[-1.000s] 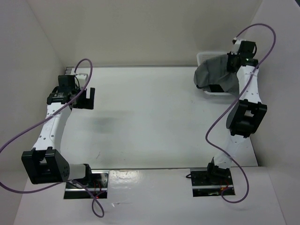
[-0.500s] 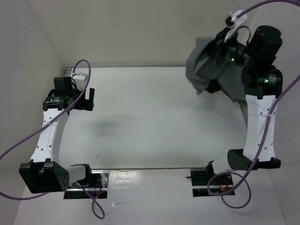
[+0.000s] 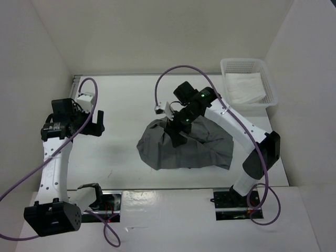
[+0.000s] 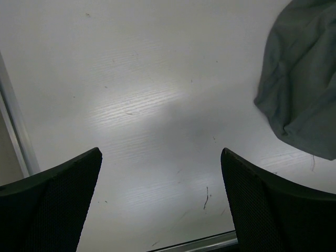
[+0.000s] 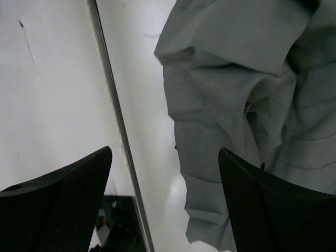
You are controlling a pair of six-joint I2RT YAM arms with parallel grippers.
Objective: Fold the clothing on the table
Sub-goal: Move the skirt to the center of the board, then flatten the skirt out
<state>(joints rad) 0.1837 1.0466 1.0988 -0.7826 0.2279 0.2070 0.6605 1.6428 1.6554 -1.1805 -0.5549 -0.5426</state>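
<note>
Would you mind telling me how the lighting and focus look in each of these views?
Top view: even, soft light, a faint shadow on the table left of the skirt, glare on the front ledge. Left wrist view: a bright sheen across the tabletop, the left fingers dark and out of focus. Right wrist view: dimmer, the skirt's folds fairly sharp, the right fingers blurred.

We see the right gripper (image 3: 175, 135) gone from the basket (image 3: 231, 65) to mid-table (image 3: 126, 105), its fingers now spread where they were clamped. The clothing (image 3: 184, 151), airborne a moment ago, now lies crumpled there. The basket's white cloth (image 3: 244, 88) is now uncovered.
</note>
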